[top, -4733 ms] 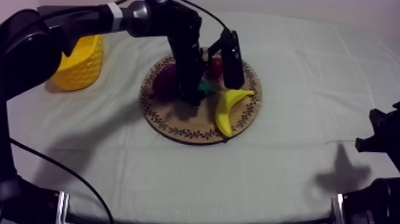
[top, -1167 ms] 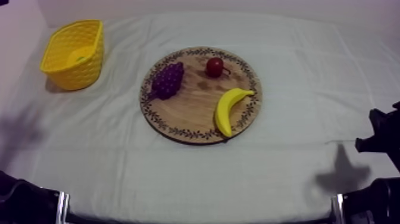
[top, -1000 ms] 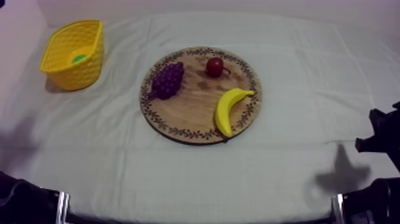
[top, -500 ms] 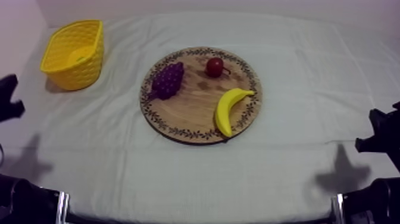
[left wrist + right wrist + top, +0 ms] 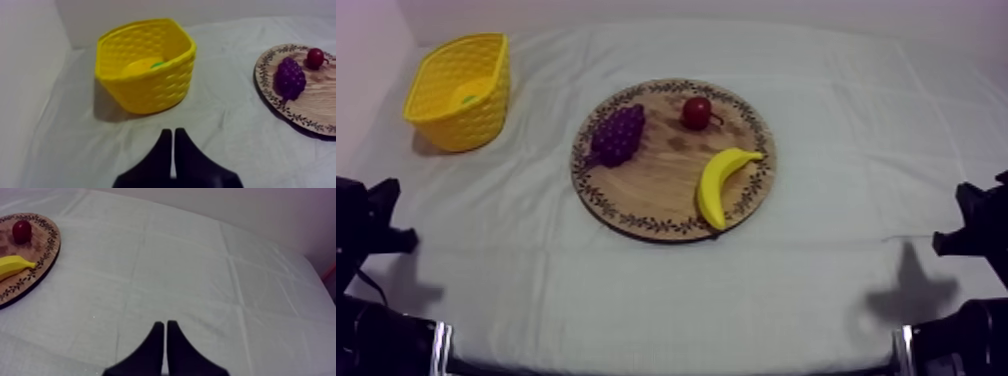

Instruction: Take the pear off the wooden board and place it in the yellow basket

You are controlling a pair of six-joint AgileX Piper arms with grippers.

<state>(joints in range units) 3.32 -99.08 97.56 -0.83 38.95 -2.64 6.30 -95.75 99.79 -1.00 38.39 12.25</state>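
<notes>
Pear [image 5: 148,64] lies inside the yellow basket [image 5: 150,87], a smooth pale yellow-green patch behind the woven wall. Left gripper [image 5: 172,133], near the basket, and right gripper [image 5: 165,324], over bare cloth, each have fingers pressed together on nothing. Grapes [image 5: 617,134], small red fruit [image 5: 696,112] and banana [image 5: 716,182] sit on the wooden board [image 5: 656,195]

a pale wall [image 5: 786,8] backs the grey-white clothed table [image 5: 636,300].
</notes>
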